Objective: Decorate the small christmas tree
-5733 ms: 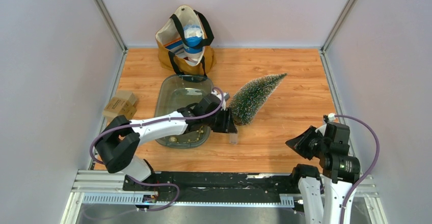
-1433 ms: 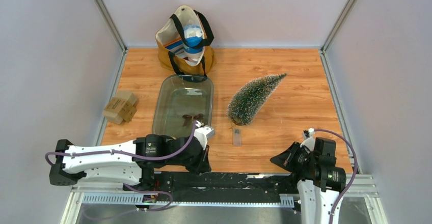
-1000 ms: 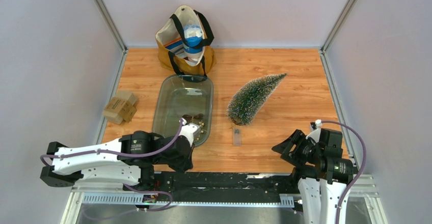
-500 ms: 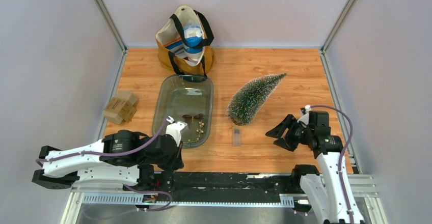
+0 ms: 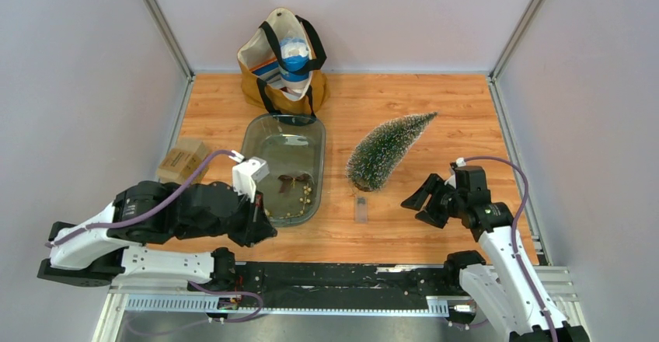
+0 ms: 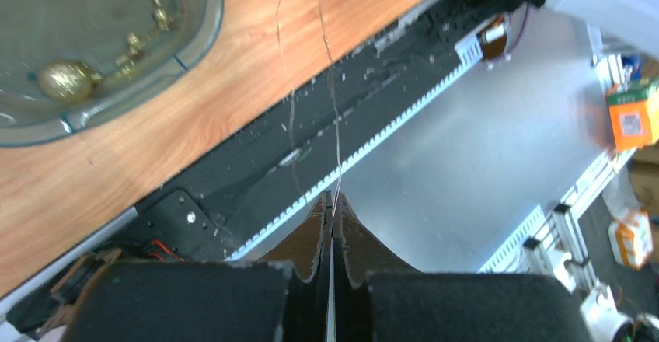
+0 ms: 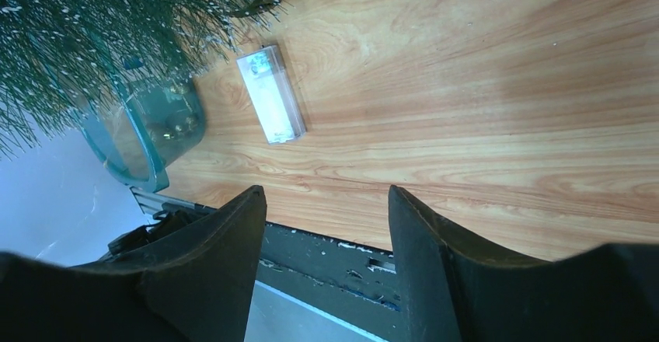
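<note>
The left gripper [image 6: 332, 202] is pinched tight on a hair-thin wire strand [image 6: 336, 109], which runs off over the wooden tabletop [image 5: 451, 109] beside the oval clear glass dish [image 5: 284, 116]. This gripper has drawn back from the tree's base to the near edge. The right gripper [image 7: 326, 194], its jaws parted and empty, has swung forward to hover near the small clear plastic box [image 7: 270, 93]. The small christmas tree [image 5: 385, 151], frosted dark green, lies on its side right of the dish with nothing hung on it. The right arm likely means to steady it.
</note>
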Controlling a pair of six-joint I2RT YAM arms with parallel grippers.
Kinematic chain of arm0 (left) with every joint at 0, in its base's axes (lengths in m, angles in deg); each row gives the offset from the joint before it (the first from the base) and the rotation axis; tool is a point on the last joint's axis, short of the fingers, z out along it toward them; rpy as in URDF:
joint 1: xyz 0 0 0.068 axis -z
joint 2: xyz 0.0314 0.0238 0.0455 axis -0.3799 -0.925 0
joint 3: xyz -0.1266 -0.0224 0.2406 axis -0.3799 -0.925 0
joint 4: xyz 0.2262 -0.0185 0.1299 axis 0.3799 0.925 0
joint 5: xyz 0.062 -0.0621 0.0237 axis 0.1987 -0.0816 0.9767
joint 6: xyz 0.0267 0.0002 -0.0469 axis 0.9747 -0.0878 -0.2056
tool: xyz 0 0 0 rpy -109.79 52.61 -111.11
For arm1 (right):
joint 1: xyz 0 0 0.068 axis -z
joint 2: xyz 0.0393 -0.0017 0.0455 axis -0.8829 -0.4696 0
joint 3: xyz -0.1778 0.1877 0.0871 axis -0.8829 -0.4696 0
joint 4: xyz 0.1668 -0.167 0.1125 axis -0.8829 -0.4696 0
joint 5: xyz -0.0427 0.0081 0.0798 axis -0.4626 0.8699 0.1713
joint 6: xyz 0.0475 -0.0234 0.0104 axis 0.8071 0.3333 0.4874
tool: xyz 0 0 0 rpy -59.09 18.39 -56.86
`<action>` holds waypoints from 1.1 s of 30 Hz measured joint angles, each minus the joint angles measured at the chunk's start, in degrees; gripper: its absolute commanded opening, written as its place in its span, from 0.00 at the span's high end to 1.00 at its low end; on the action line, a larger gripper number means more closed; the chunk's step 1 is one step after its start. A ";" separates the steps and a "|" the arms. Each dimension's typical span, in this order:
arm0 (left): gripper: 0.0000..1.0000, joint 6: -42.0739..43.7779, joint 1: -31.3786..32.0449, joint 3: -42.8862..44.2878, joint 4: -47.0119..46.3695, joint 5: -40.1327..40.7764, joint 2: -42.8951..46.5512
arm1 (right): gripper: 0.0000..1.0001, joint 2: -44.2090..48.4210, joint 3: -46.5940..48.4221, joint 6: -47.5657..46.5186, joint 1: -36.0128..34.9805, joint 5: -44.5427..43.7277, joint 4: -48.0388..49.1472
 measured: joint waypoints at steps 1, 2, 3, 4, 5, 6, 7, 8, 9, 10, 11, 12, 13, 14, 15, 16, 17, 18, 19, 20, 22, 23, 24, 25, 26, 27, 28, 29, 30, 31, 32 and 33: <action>1.00 0.11 0.00 1.49 0.44 1.60 -0.76 | 0.39 0.00 0.00 0.02 0.00 -0.31 0.07; 1.00 0.31 0.00 2.97 0.70 3.21 -1.60 | 0.39 0.00 -0.02 0.02 0.00 -0.48 0.09; 1.00 0.50 0.00 4.33 0.92 4.70 -2.36 | 0.39 0.00 -0.02 0.00 0.00 -0.66 0.17; 1.00 0.74 0.00 6.16 1.18 6.71 -3.48 | 0.39 0.00 -0.02 0.00 0.00 -0.83 0.24; 1.00 1.01 0.00 7.65 1.22 8.63 -4.44 | 0.40 0.00 -0.02 0.00 0.00 -0.94 0.31; 1.00 1.38 0.00 9.16 1.20 10.99 -5.44 | 0.40 0.00 0.00 0.00 0.00 -0.98 0.37; 1.00 1.66 0.00 10.38 1.25 13.31 -6.40 | 0.40 0.00 0.00 0.00 0.00 -1.03 0.39; 1.00 1.95 0.00 11.28 1.29 15.17 -7.17 | 0.40 0.02 0.00 0.00 0.00 -1.14 0.39; 1.00 2.19 0.00 12.35 1.44 17.46 -8.09 | 0.40 0.02 0.04 -0.02 0.00 -1.33 0.37; 1.00 2.43 0.00 13.42 1.60 19.67 -8.92 | 0.40 0.00 0.13 -0.02 0.00 -1.42 0.35; 1.00 2.67 0.00 14.34 1.60 21.77 -9.57 | 0.40 0.00 0.24 -0.04 0.00 -1.46 0.35; 1.00 3.02 0.00 15.02 1.60 23.58 -10.16 | 0.40 0.02 0.48 -0.04 0.00 -1.55 0.31; 1.00 3.54 0.00 15.54 1.62 25.31 -10.71 | 0.40 0.02 0.74 -0.09 0.00 -1.64 0.33; 1.00 4.02 0.00 15.80 1.60 26.82 -11.06 | 0.40 0.02 0.96 -0.09 0.00 -1.70 0.33; 1.00 4.74 -0.04 15.87 1.64 28.15 -11.28 | 0.40 0.04 1.22 -0.13 0.00 -1.84 0.31; 1.00 5.46 -0.37 15.87 1.64 29.03 -11.39 | 0.40 0.07 1.42 -0.17 0.00 -1.88 0.35; 1.00 6.36 -0.98 15.87 1.64 29.53 -11.50 | 0.40 0.07 1.60 -0.20 0.00 -1.90 0.35; 1.00 7.69 -2.23 15.87 1.64 29.59 -11.65 | 0.40 0.09 1.70 -0.20 0.00 -1.90 0.37; 1.00 9.01 -3.74 15.87 1.66 29.66 -11.91 | 0.40 0.11 1.75 -0.20 0.00 -1.90 0.35; 1.00 10.23 -5.01 15.85 1.66 29.62 -12.20 | 0.41 0.11 1.75 -0.22 0.00 -1.90 0.35; 1.00 13.25 -8.59 15.47 1.66 29.27 -12.68 | 0.41 0.13 1.75 -0.22 0.00 -1.90 0.33; 1.00 14.86 -10.45 15.13 1.68 28.65 -12.72 | 0.41 0.17 1.75 -0.20 0.00 -1.90 0.33; 1.00 16.76 -12.59 14.67 1.62 27.67 -12.85 | 0.41 0.28 1.75 -0.20 0.00 -1.90 0.33; 1.00 18.62 -15.12 14.08 1.51 26.16 -12.87 | 0.41 0.42 1.75 -0.22 0.00 -1.92 0.31; 1.00 20.26 -17.27 13.49 1.07 25.05 -12.92 | 0.41 0.57 1.75 -0.22 0.00 -1.95 0.31; 1.00 22.03 -19.71 12.87 0.42 23.56 -12.92 | 0.41 0.79 1.75 -0.22 0.00 -2.03 0.33; 1.00 23.69 -21.75 12.46 -0.28 22.16 -13.03 | 0.41 0.85 1.75 -0.28 0.00 -2.12 0.31; 1.00 24.98 -23.34 12.33 -0.94 21.18 -13.16 | 0.41 0.87 1.84 -0.46 0.00 -2.36 0.26; 1.00 26.45 -24.79 12.31 -1.84 19.96 -13.46 | 0.41 0.79 2.03 -0.57 0.00 -2.56 0.13; 1.00 27.87 -25.81 12.31 -2.91 18.84 -13.84 | 0.41 0.68 2.36 -0.76 0.00 -2.89 0.04; 1.00 29.07 -26.60 12.31 -3.89 17.97 -14.40 | 0.41 0.55 2.84 -1.05 0.00 -3.10 -0.07; 1.00 30.36 -27.52 12.31 -5.05 17.05 -15.26 | 0.41 0.37 3.39 -1.27 0.00 -3.41 -0.09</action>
